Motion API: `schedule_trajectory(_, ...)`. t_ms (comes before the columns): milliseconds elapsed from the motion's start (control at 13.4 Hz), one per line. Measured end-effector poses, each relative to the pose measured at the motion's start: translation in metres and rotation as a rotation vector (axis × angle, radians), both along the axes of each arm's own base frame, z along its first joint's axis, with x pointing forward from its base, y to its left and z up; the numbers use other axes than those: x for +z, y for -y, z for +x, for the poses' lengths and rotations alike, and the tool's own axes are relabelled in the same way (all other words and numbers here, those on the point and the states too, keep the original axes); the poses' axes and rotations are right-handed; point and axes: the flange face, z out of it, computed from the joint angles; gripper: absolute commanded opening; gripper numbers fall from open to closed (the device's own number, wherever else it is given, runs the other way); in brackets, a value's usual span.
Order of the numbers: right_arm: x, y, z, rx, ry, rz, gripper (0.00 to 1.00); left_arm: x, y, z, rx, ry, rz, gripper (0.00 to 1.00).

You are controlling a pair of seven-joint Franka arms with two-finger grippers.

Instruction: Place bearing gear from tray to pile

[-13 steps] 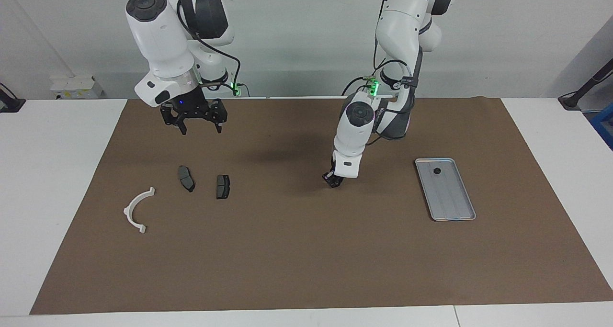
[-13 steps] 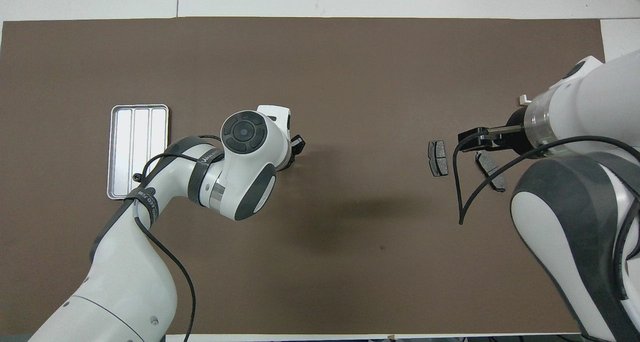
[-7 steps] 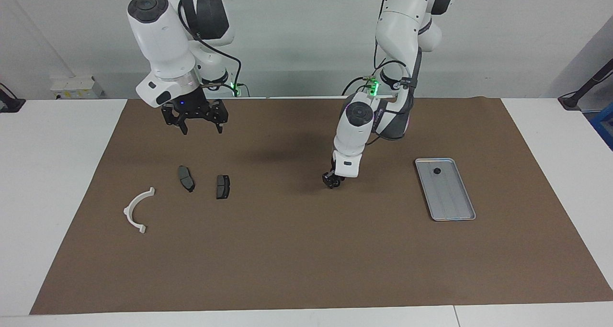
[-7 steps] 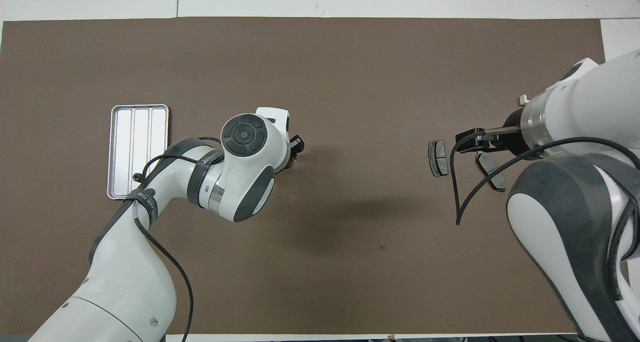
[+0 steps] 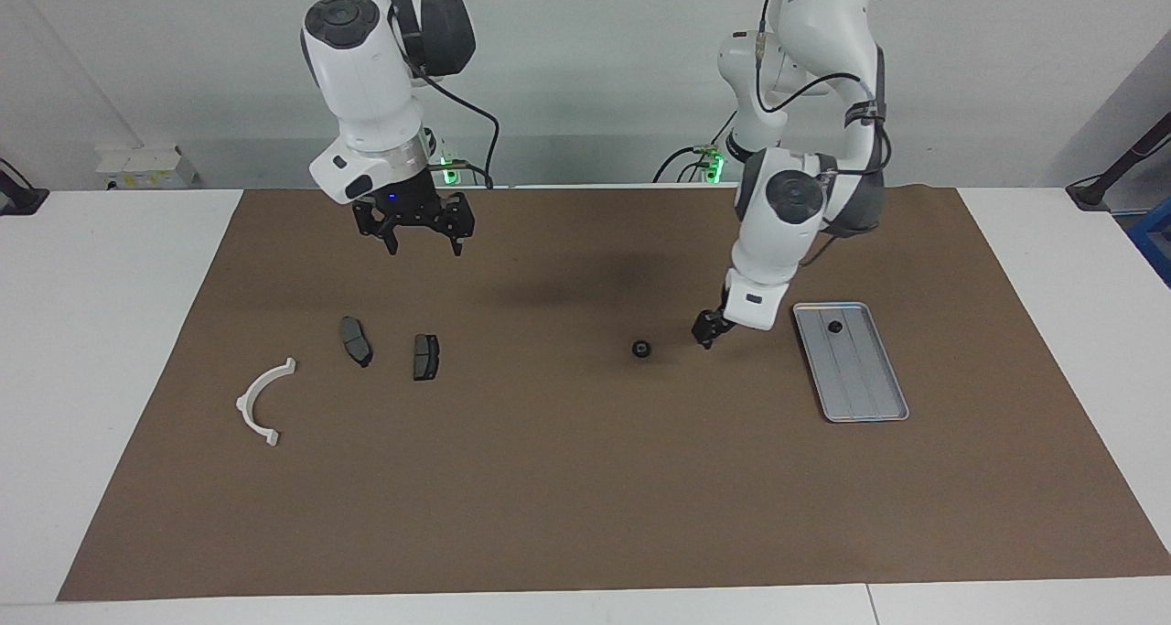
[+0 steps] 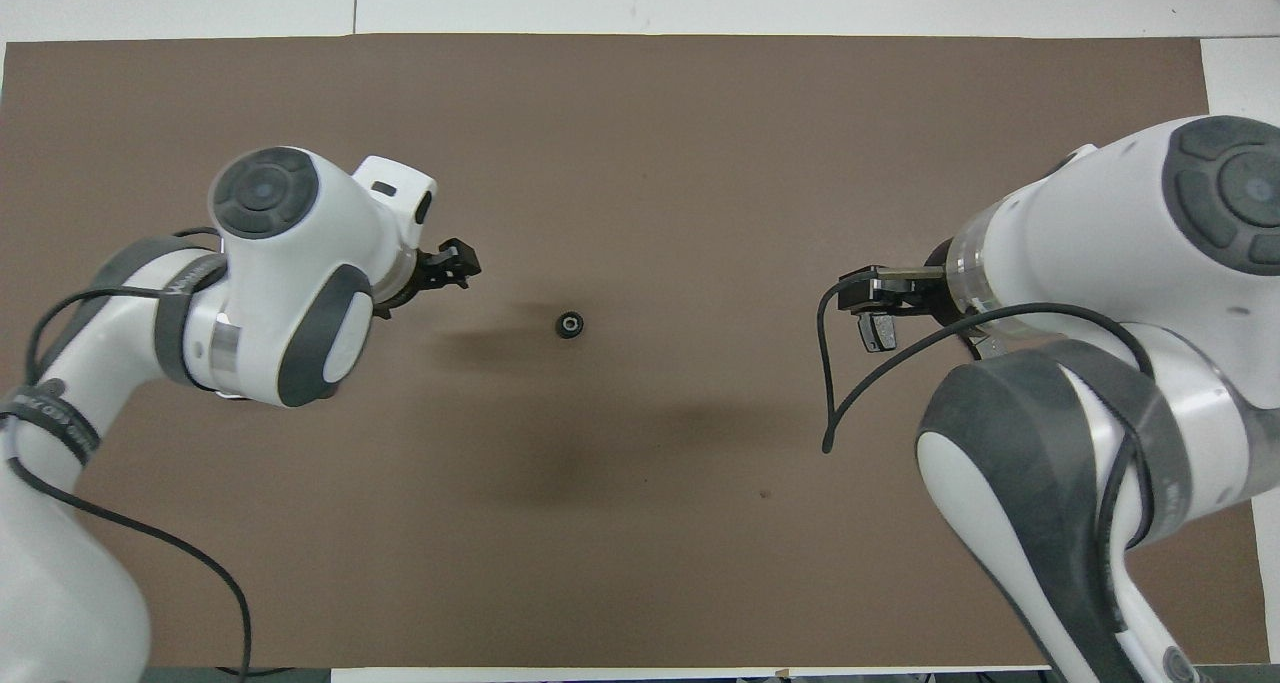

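A small black bearing gear [image 5: 642, 349], round with a pale spot at its centre in the overhead view [image 6: 569, 324], lies by itself on the brown mat [image 5: 585, 479] about midway along the counter [image 5: 110, 332], between the tray and the pile and touching neither. A second small black round part [image 5: 834, 327] sits in the tray [image 5: 869, 412], at the end nearer the robots. The tray is a shallow silver-grey metal rectangle with rounded corners, a raised rim and lengthwise ribs, toward the left arm's end of the counter.

The left gripper [image 5: 705, 335] hangs low over the mat between the lone gear and the tray, near the gear but apart from it; its fingers are parted and hold nothing. The right gripper [image 5: 423, 232] is raised over the mat above the pile's end, fingers spread wide and empty.

The pile consists of two dark grey brake-pad-shaped pieces [image 5: 356, 340] [image 5: 425, 357], lying side by side and apart, and a white curved plastic arc [image 5: 263, 403] farther from the robots, nearer the mat's edge.

Only the facing view shows the tray, its part and the whole pile; in the overhead view the left arm covers the tray, and the right arm hides the pile except a bit of one pad [image 6: 873, 331] under the right gripper [image 6: 868, 295]. The left gripper [image 6: 455, 266] shows there too. Dark lettering on the left arm's sleeve cannot be read.
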Motion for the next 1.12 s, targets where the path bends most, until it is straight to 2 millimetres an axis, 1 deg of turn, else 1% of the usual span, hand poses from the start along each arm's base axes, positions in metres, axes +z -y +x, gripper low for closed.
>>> schedule_trajectory(150,-0.014,-0.041,-0.004,-0.042,0.007,0.01,1.0,-0.008,-0.064,0.008,-0.114,-0.016,-0.003,1.0)
schedule_trajectory(224,-0.025,-0.067,-0.008,-0.065,0.009,0.017,1.0,-0.014,-0.096,0.01,-0.178,-0.021,-0.007,1.0)
schedule_trajectory(374,-0.05,-0.116,-0.016,-0.101,0.011,0.03,1.0,-0.021,-0.151,0.012,-0.281,-0.012,-0.015,0.95)
schedule_trajectory(449,-0.062,-0.137,-0.019,-0.114,0.015,0.032,1.0,-0.025,-0.172,0.012,-0.304,-0.005,-0.016,0.93)
schedule_trajectory(523,-0.075,-0.156,-0.02,-0.133,0.02,0.034,1.0,-0.031,-0.185,0.009,-0.31,0.004,-0.015,0.87)
schedule_trajectory(598,-0.087,-0.175,-0.021,-0.157,0.026,0.033,1.0,-0.038,-0.191,0.003,-0.309,0.007,-0.015,0.81)
schedule_trajectory(673,-0.099,-0.194,-0.021,-0.179,0.031,0.026,1.0,-0.047,-0.189,-0.004,-0.311,-0.001,-0.016,0.79)
schedule_trajectory(822,-0.122,-0.228,-0.017,-0.203,0.04,0.012,1.0,-0.06,-0.184,-0.02,-0.303,-0.023,-0.02,0.77)
schedule_trajectory(897,-0.137,-0.246,-0.017,-0.207,0.043,-0.006,1.0,-0.062,-0.182,-0.026,-0.296,-0.03,-0.021,0.74)
schedule_trajectory(1047,-0.176,-0.292,-0.021,-0.233,0.07,-0.054,1.0,-0.063,-0.182,-0.032,-0.284,-0.035,-0.02,0.71)
schedule_trajectory(1121,-0.192,-0.307,-0.019,-0.245,0.076,-0.063,1.0,-0.063,-0.182,-0.035,-0.281,-0.038,-0.021,0.7)
